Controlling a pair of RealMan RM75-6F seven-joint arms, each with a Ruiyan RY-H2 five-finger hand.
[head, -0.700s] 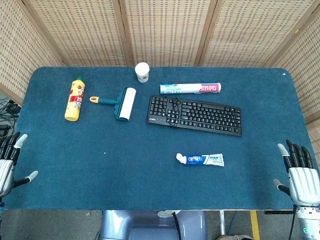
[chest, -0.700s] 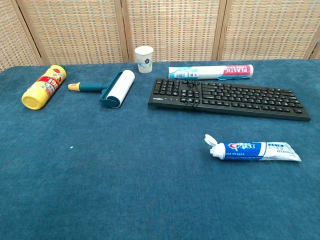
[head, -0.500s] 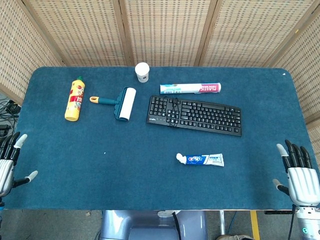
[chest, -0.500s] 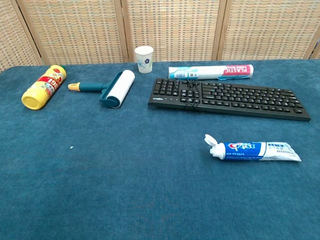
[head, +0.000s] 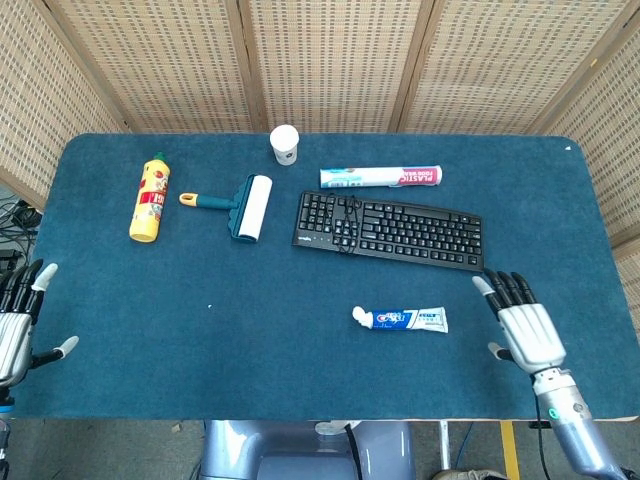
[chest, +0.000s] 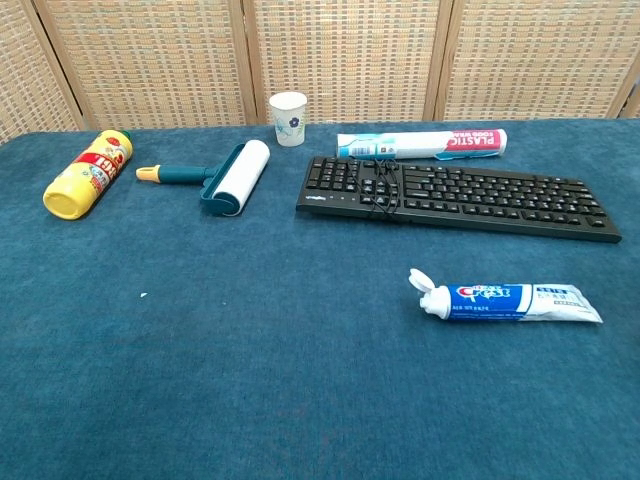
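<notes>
Left robot hand (head: 14, 325): mine sits off the counter's left edge, fingers spread, holding nothing, just where it was half a second ago.
Yellow bottle (head: 150, 197): lying on its side at the far left of the counter (head: 250, 340), unmoved.
Lint roller (head: 240, 206): flat beside the bottle, well apart from both my hands.
Paper cup (head: 284, 144): upright at the back edge.
Keyboard (head: 390, 230): black, with a plastic-wrap roll (head: 380, 177) lying just behind it.
Toothpaste tube (head: 402, 319): lying flat in front of the keyboard, cap to the left (the chest view shows it untouched).
Right robot hand (head: 522, 325): this is what changed; I have brought it in from the counter's right edge to just right of the tube, fingers apart, gripping nothing.
Meaning: I judge I am approaching the tube; no contact yet.
</notes>
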